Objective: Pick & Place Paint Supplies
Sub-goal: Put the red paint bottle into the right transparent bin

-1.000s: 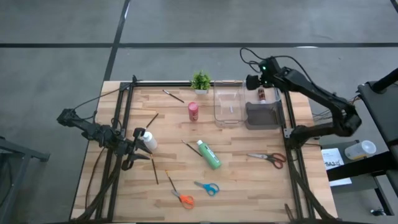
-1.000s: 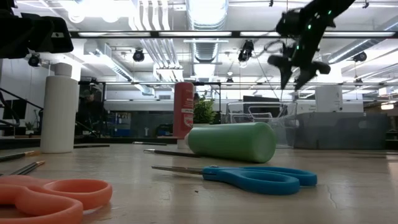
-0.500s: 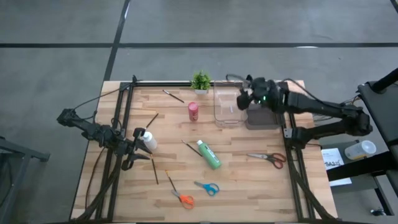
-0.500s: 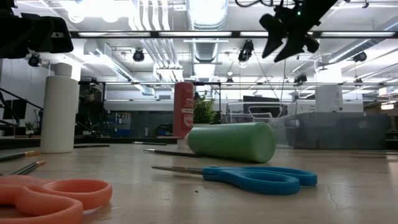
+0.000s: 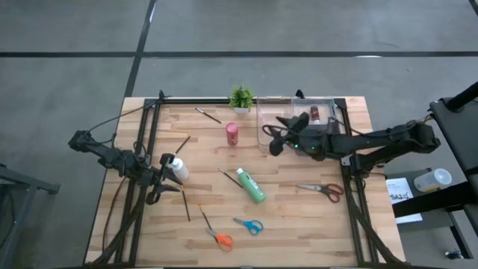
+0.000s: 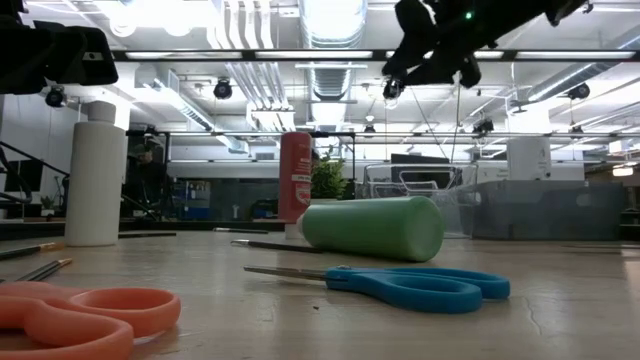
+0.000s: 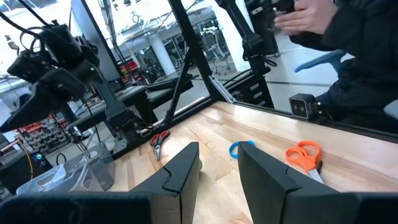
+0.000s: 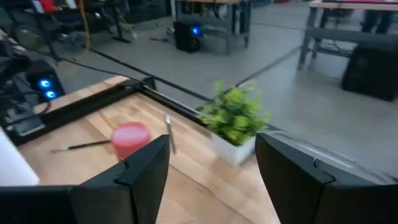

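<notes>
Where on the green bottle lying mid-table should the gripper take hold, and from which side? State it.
Grip the green bottle across the middle of its round body, coming straight down from above. It lies on its side, aslant on the table, so the jaws should straddle its width, square to its long axis. A thin brush lies near its cap end.

Right arm: swings from the grey bin (image 5: 320, 137) at the tabletop's far right edge, inward across the clear container (image 5: 273, 119).
Right end effector (image 5: 275, 140): now over the clear container's near rim, fingers spread, empty.
Low view: right end effector (image 6: 425, 45) drifts leftward overhead.
</notes>
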### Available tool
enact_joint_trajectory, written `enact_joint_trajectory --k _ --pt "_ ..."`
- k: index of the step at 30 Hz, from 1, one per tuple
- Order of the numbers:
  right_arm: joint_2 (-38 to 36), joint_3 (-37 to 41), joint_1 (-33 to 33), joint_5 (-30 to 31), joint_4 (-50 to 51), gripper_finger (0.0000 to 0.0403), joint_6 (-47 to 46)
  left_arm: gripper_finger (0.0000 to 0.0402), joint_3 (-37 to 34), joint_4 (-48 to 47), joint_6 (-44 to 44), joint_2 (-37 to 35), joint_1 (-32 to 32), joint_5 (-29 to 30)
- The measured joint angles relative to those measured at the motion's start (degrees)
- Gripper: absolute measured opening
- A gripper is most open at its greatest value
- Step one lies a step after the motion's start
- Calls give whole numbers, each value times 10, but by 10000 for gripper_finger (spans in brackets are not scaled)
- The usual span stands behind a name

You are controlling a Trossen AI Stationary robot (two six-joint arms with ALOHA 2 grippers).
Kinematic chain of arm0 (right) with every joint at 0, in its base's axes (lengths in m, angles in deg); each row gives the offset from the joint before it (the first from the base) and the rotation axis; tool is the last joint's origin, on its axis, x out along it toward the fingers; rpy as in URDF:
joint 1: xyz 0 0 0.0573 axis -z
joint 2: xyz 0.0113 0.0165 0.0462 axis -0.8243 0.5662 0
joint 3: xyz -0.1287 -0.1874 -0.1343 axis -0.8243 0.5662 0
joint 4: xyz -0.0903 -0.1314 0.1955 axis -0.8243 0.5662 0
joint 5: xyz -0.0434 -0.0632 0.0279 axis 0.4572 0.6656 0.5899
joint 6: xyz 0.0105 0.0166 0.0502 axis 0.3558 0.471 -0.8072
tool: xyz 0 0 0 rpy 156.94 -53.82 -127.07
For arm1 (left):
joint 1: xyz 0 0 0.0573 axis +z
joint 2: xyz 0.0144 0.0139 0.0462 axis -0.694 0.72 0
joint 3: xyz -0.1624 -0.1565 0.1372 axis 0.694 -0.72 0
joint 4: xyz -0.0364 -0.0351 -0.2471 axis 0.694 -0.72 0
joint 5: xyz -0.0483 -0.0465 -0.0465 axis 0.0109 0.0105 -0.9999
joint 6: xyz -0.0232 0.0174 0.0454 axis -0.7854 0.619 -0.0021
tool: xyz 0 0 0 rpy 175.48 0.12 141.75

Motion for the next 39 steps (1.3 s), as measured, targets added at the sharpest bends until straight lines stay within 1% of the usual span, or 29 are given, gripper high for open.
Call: enact_joint_trajectory --k 5,8,10,17,20,24,28,34,39 --pt "62 14 -5 -4 -93 235 13 118 0 0 0 0 0 0" --pt "103 16 -5 -25 -128 235 18 118 0 0 0 0 0 0" --pt "129 15 -7 -35 -160 235 31 118 0 0 0 0 0 0" --pt "210 15 -13 -36 -288 239 89 118 0 0 0 0 0 0" --pt "241 11 -12 -50 -333 254 95 118 0 0 0 0 0 0" --pt "278 -1 -11 -74 -385 284 117 118 0 0 0 0 0 0" --pt "313 -28 -5 -75 -391 300 129 118 0 0 0 0 0 0" --pt "361 -80 5 -82 -391 302 150 118 0 0 0 0 0 0" --pt "391 -109 9 -81 -386 302 149 118 0 0 0 0 0 0"
